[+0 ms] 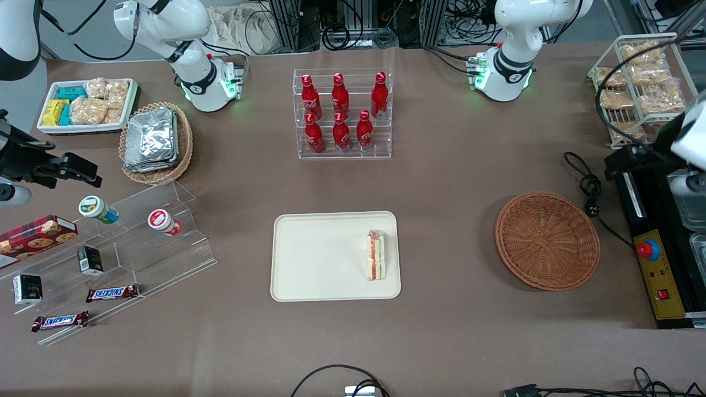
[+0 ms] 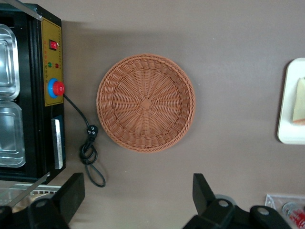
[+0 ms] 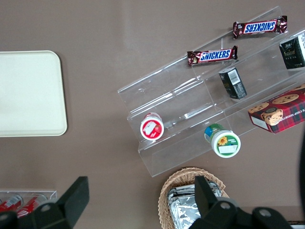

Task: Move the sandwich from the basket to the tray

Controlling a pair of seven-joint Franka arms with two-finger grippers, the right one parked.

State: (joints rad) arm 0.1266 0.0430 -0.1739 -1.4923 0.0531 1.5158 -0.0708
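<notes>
The sandwich (image 1: 376,256) already lies on the tray (image 1: 320,259), close to the short edge that faces the basket (image 1: 547,240), standing on its crust side so the red-orange and green filling stripes face up. The basket is bare, so by my reckoning the placing is done and nothing is left to carry. The gripper (image 2: 136,198) hangs well above the table over the basket, toward the working arm's end of the table, its two dark fingers (image 2: 202,191) spread wide with nothing between them. The sandwich looks light and soft: pale bread under a clear, shiny wrap that would likely be slippery and would dent under a hard squeeze. If it had to be taken up again, I would pinch it gently across the two flat bread faces, not on the filling edge, where pressure could push the layers out. The tray is smooth cream plastic, rectangular with rounded corners and a low rim, sitting near the middle of the table. The basket is round, shallow, reddish-brown wicker, woven in rings from a small centre knot, rough enough to catch on wrap.
</notes>
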